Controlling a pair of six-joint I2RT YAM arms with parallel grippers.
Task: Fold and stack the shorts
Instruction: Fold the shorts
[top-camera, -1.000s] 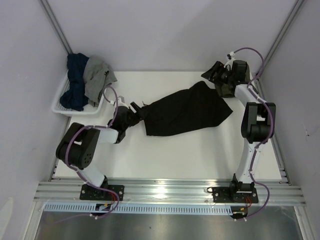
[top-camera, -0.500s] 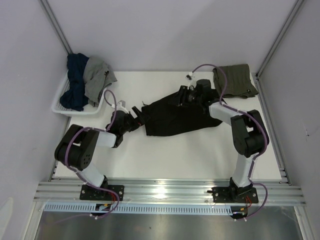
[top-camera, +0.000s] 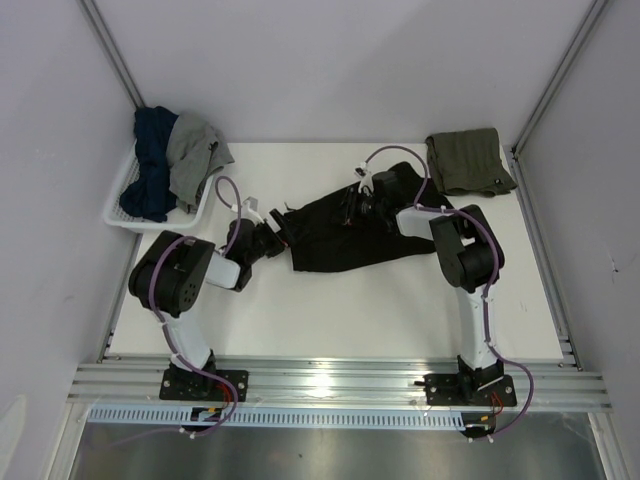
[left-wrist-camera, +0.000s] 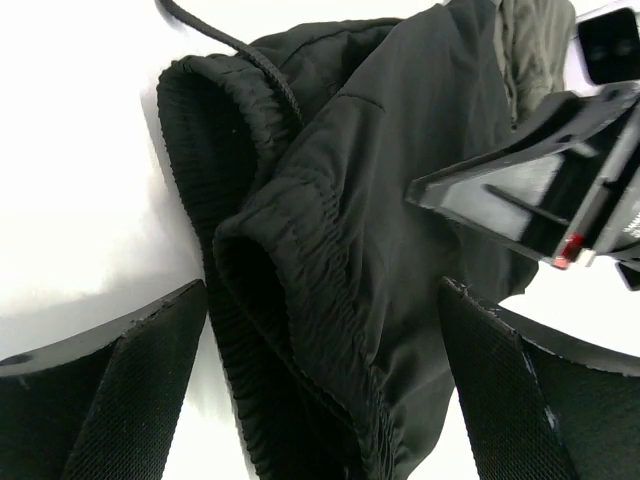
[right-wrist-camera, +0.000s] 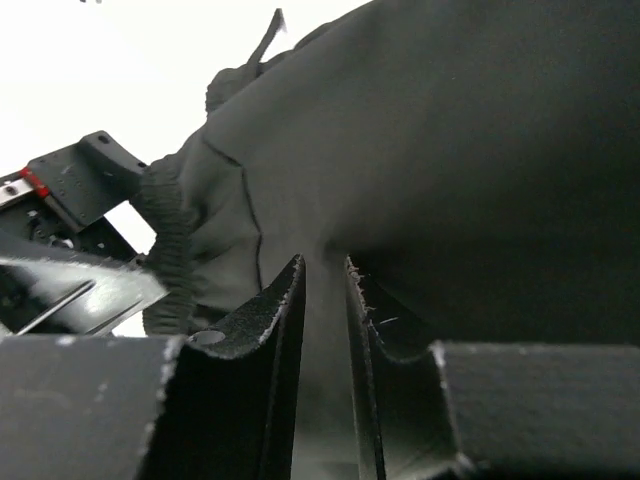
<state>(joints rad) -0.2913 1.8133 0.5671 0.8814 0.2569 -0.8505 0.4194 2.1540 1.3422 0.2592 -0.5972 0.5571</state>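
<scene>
on the white worktop (top-camera: 330, 310) the black shorts (top-camera: 340, 245) lie folded lengthwise in the middle, their far edge partly hidden under the right arm. the folded olive-green shorts (top-camera: 468, 162) sit close by in the far right corner. the right arm bends low toward the left, its tool (right-wrist-camera: 325, 270) pinched onto a ridge of black cloth. the left arm is folded tight, its tool (left-wrist-camera: 320, 300) spread wide either side of the waistband, gripping nothing.
</scene>
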